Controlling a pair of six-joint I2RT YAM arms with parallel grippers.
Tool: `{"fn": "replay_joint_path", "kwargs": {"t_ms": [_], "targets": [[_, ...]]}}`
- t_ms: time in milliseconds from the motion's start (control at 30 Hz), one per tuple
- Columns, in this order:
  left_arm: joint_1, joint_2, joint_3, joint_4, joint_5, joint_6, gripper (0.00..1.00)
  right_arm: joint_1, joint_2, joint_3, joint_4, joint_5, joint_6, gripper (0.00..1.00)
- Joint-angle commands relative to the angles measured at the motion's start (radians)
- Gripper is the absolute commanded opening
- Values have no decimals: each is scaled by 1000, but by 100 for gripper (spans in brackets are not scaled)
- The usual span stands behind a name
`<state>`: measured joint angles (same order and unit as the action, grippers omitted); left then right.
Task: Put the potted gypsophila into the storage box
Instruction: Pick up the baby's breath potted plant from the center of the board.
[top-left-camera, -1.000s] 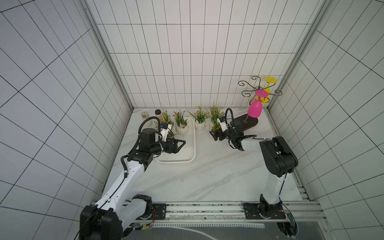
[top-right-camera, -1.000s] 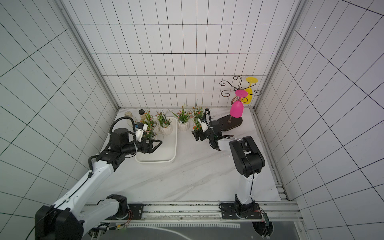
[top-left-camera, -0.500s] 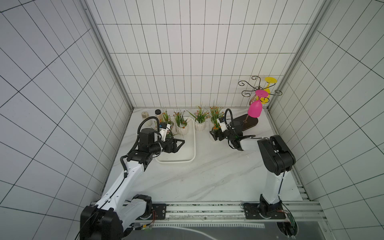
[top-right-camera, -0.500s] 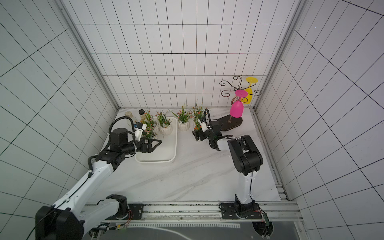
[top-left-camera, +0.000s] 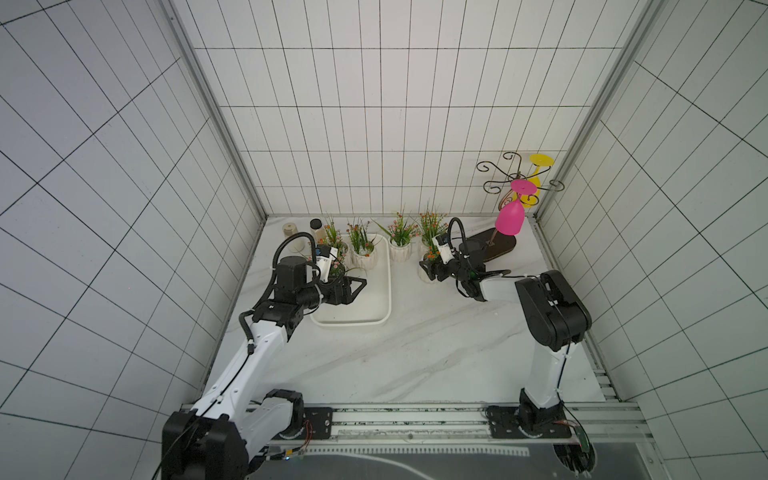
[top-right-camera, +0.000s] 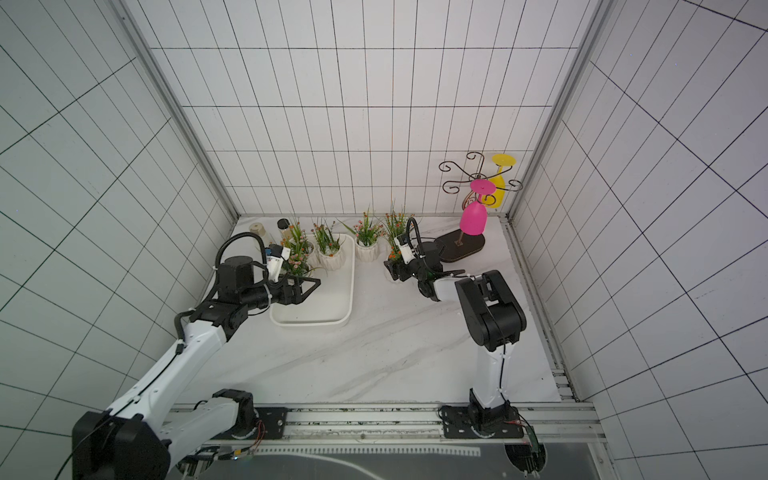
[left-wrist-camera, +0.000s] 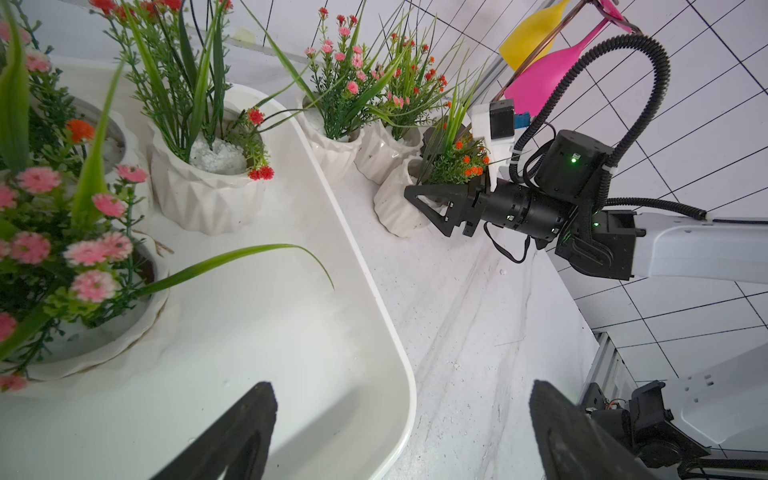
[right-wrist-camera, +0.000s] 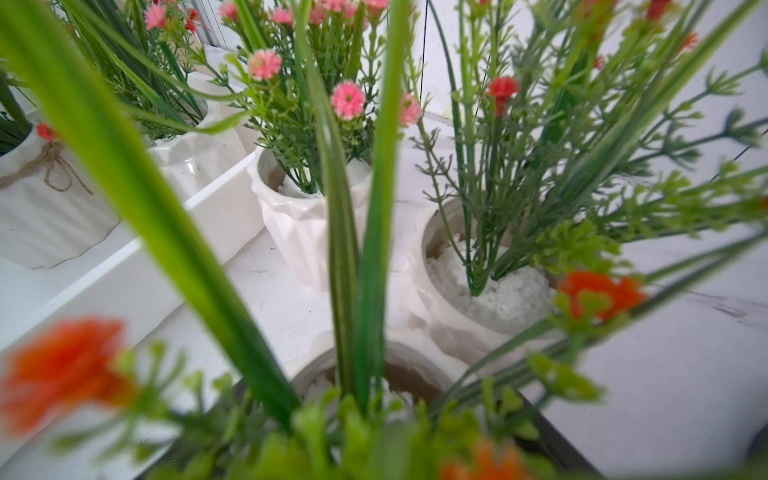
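Observation:
The storage box (top-left-camera: 388, 291) (top-right-camera: 351, 286) is a shallow white tray left of centre. Potted gypsophila stand in its far end, one with red flowers (top-left-camera: 365, 257) (left-wrist-camera: 203, 195) and a pink-flowered one (left-wrist-camera: 158, 299) beside my left gripper. My left gripper (top-left-camera: 357, 284) (left-wrist-camera: 399, 395) hovers open over the box, holding nothing. Right of the box, my right gripper (top-left-camera: 428, 272) (left-wrist-camera: 419, 199) is shut on an orange-flowered potted gypsophila (left-wrist-camera: 395, 208) (right-wrist-camera: 415, 357), one finger on each side of the pot. Two more pots (top-left-camera: 401, 249) (top-left-camera: 428, 239) stand behind it.
A dark oval rack base (top-left-camera: 490, 247) stands at the back right, with a pink glass (top-left-camera: 510, 218) and a yellow glass (top-left-camera: 536, 183) hanging from its wire arms. Two small jars (top-left-camera: 289, 230) (top-left-camera: 316, 226) sit at the back left. Tiled walls close three sides.
My right gripper's jaws have closed in on the orange-flowered pot. The left arm has barely moved and stays open.

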<state>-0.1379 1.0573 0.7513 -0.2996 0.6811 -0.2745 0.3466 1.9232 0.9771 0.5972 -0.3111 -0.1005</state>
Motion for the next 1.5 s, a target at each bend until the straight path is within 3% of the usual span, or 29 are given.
{"fn": "replay_joint_path", "kwargs": {"t_ms": [0, 900, 1467], "targets": [[7, 7, -5, -5, 1, -6, 94, 13, -85, 21, 19, -40, -19, 73], [22, 29, -8, -5, 0, -28, 93, 31, -422, -110, -101, -142, -36, 70], [62, 31, -7, -30, -77, -69, 90, 148, -403, -37, -164, -218, -104, 69]]}}
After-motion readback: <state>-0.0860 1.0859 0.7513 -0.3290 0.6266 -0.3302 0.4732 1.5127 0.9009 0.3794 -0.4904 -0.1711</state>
